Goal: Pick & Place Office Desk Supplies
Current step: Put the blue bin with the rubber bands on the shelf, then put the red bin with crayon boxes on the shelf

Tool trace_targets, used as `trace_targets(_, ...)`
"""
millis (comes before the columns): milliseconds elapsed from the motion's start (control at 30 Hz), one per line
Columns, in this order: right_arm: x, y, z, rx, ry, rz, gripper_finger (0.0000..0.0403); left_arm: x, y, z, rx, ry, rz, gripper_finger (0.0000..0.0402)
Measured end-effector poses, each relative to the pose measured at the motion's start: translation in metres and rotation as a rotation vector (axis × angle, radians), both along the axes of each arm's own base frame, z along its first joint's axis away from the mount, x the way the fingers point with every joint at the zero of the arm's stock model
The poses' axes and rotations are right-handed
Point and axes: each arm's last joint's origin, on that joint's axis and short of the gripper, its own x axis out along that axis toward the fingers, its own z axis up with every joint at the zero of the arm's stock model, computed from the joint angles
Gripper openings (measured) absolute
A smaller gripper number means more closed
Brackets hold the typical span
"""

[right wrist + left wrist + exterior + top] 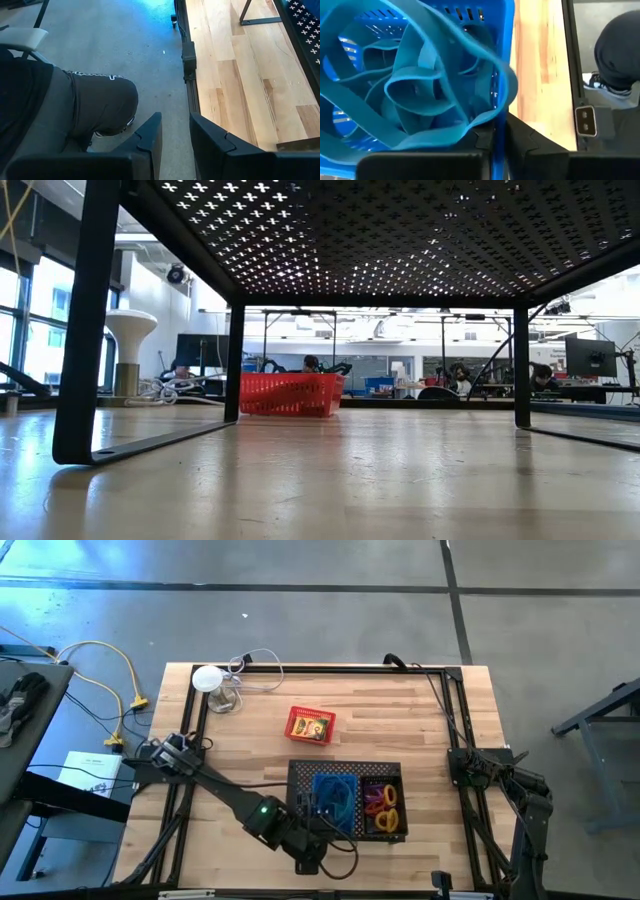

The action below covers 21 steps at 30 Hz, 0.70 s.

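Pinching the wall of the blue basket (335, 800) is all I have at this moment: my left jaws stand narrow, with only that thin blue rim between them, at the near edge of the black tray (300, 775) on which the basket sits. That grip is the weak point. A mesh wall held at one side gives no support under the load, so I judge that any lift would let the basket swing and tip, and the blue bands (420, 95) piled loosely inside could slide out. One broad loop arches up over the rim right by my fingers (545, 160); it may catch on them and be dragged out when I pull away or let go. The black basket (383, 808), holding red and yellow bands, stands just beside the blue one on the same tray, so a sideways drag could shove it or knock it askew. If the thin wall slips from between the jaws, the basket drops back crooked or goes over the tray's edge onto the counter (400, 710). The red basket (310, 725) stands well apart and is safe. My right jaws wait off the counter's right edge, slightly parted, holding nothing.
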Motion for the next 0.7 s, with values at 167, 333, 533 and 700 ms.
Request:
trace_targets(167, 0.000, 0.000, 0.000, 0.001, 0.000, 0.000, 0.0085, 0.003, 0.000, 0.001, -0.026, -0.018, 0.015, 0.0058)
trace_targets(333, 0.000, 0.000, 0.000, 0.000, 0.000, 0.000, 0.0085, 0.004, 0.000, 0.001, -0.033, -0.031, 0.015, 0.0092)
trace_targets(533, 0.000, 0.000, 0.000, 0.001, 0.000, 0.000, 0.0085, 0.011, -0.007, 0.009, -0.070, -0.142, -0.021, 0.0107)
trace_targets(700, 0.000, 0.000, 0.000, 0.001, 0.000, 0.001, 0.0085, 0.012, -0.008, 0.012, -0.075, -0.171, -0.035, 0.0108)
